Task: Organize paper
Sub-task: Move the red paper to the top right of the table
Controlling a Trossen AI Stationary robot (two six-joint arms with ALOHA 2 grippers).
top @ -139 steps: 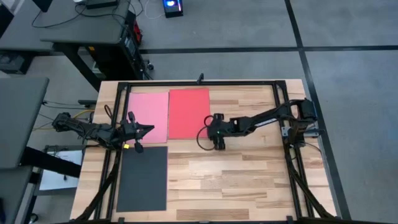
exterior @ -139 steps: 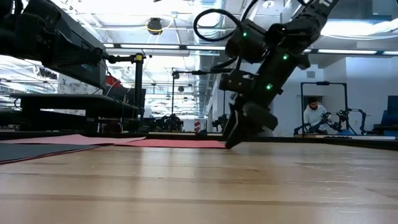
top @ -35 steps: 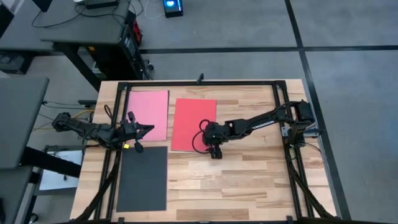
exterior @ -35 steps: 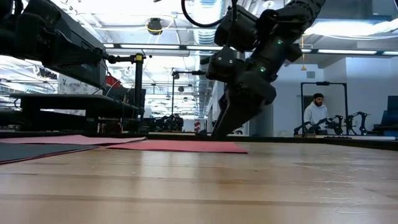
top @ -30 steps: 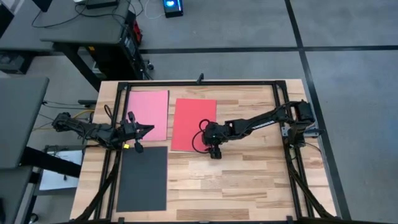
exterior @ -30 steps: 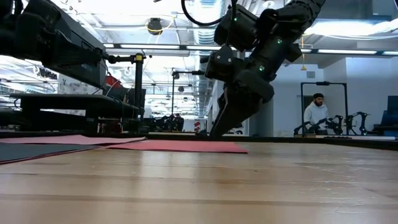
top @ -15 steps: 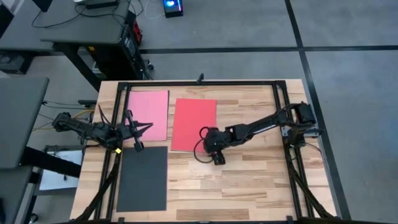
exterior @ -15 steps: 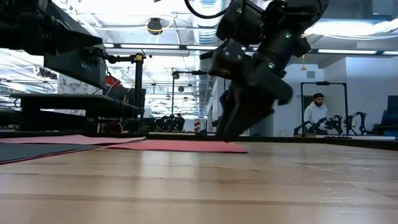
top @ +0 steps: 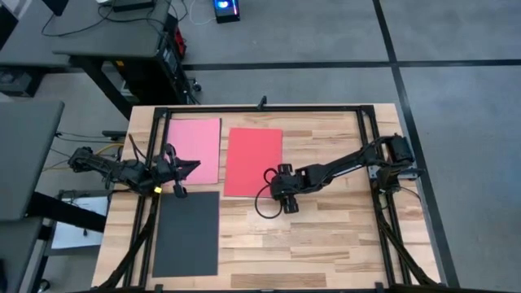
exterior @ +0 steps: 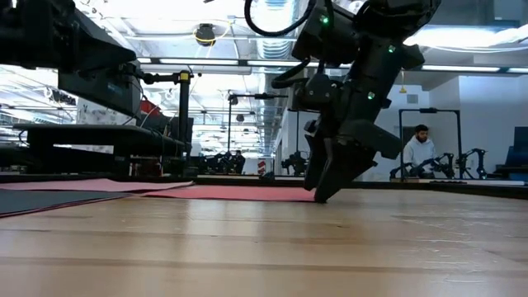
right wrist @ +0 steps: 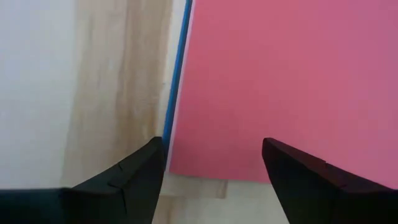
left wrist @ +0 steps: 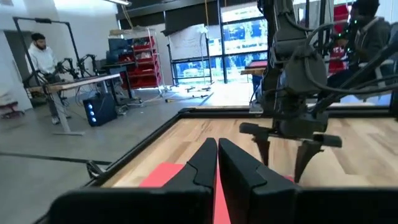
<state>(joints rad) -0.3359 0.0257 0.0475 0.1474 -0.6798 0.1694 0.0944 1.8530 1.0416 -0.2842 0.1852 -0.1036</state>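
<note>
Progress: judged partway; three sheets lie flat and separate on the surface, other sheets peeking out beneath them, edges only roughly parallel.
Done so far: red and pink sheets side by side near the far edge, a narrow strip of wood between them.
Left to do: probably gathering or squaring the sheets; a thin blue edge peeks from under the red sheet in the right wrist view, so a blue sheet seems to lie beneath, not yet lined up.
Red paper: thin flat rectangular red sheet (top: 253, 161), matte, crisp corners, lying toward the middle of the far edge.
Pink paper: thin flat rectangular pink sheet (top: 195, 150), same size, near the far left corner.
Dark paper: thin flat rectangular dark grey sheet (top: 187, 233), matte, along the left edge toward the near left corner.
Blue paper: thin blue sliver (right wrist: 181, 68) along one long side of the red sheet.
Surface: pale wooden plank surface (top: 326, 236), visible grain, framed by a dark metal rail.
Right gripper: (top: 289, 203) low just off the red sheet's near right corner, jaws spread wide, holding nothing.
Left gripper: (top: 194, 167) at the left edge, over the pink sheet's near corner, jaws pressed together, empty.
</note>
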